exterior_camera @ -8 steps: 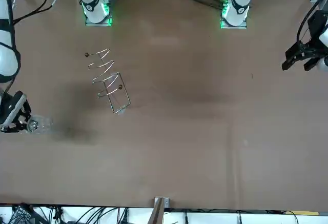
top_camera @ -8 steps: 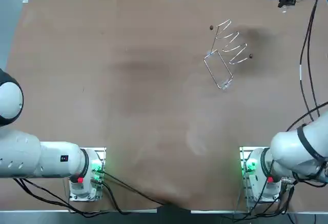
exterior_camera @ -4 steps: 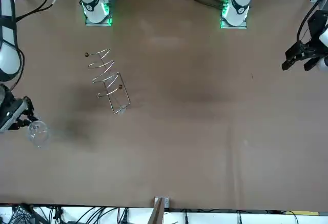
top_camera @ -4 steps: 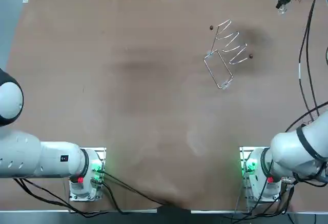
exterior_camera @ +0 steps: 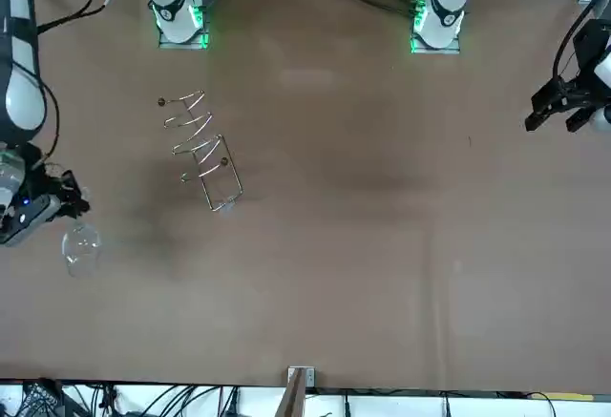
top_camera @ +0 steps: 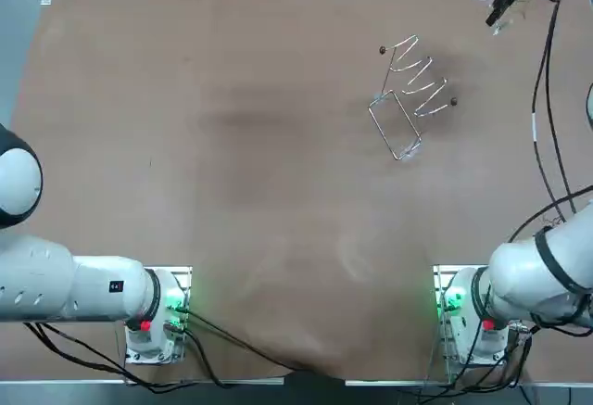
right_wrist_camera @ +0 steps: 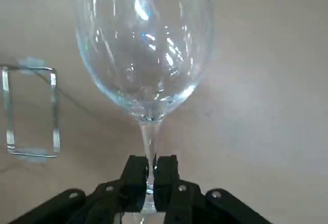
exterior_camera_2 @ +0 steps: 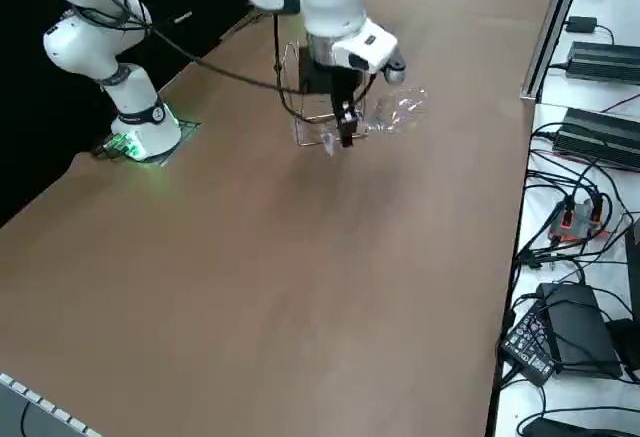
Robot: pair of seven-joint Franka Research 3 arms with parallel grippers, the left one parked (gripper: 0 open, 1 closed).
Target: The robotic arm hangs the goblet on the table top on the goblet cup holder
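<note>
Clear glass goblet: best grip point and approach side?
Grip the clear glass goblet low on its thin stem, coming from the foot end, as the right gripper does now, fingers shut either side. The bowl is wide and rounded, likely too broad to pinch.

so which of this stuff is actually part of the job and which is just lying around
Part of the job: goblet, held by its stem in the right gripper over the far right corner of the table; wire goblet cup holder on the table.
Just lying about: black power bricks and cables on the side bench.
</note>
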